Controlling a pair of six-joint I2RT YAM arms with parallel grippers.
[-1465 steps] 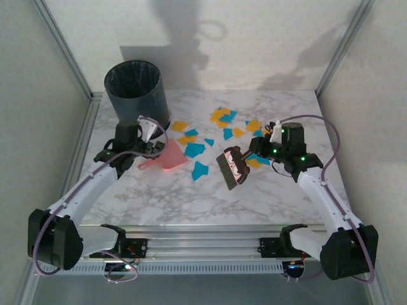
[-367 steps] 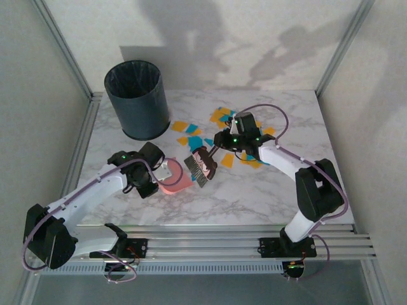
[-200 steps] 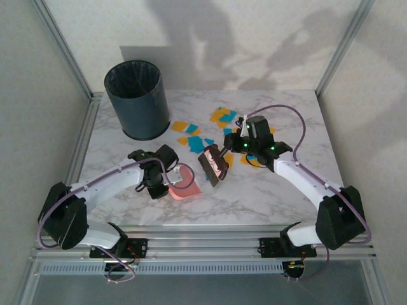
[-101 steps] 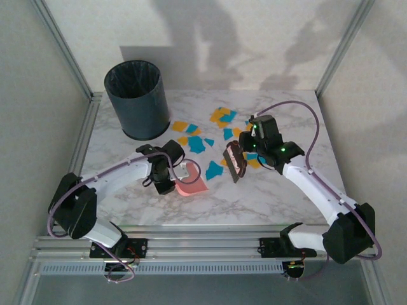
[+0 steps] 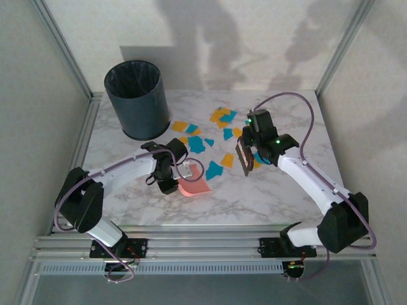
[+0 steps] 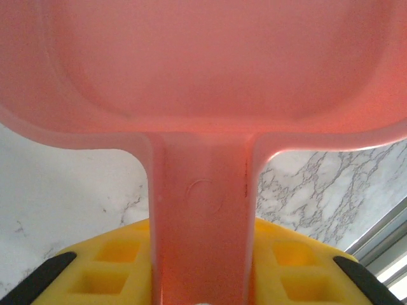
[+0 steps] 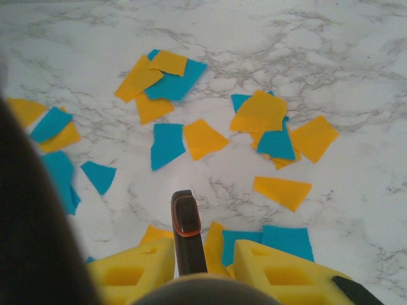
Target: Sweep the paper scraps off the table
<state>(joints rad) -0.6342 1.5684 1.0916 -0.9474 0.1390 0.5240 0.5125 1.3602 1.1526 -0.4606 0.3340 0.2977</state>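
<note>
Two arms, overhead: left gripper (image 5: 179, 170) is clamped on the pink dustpan (image 5: 194, 187), and right gripper (image 5: 253, 143) is clamped on the brush (image 5: 244, 155).
Dustpan, overhead: it's low at the front of the table (image 5: 280, 190); I cannot tell if it is touching. A teal scrap sits just beside it.
Scraps, overhead: orange and teal paper scraps (image 5: 222, 117) are strewn across the middle and back, right of the dark bin (image 5: 136, 98).
Brush, overhead: it's tilted over the scraps, apart from the dustpan.
Left wrist: yellow pads (image 6: 108, 270) pinch the dustpan (image 6: 203, 70) by its handle from both sides, with marble table (image 6: 63, 190) beneath.
Right wrist: yellow pads (image 7: 280, 273) squeeze the dark brush (image 7: 184, 229) handle. Paper scraps (image 7: 261, 114) are spread ahead on the table (image 7: 375, 70), several overlapping.
</note>
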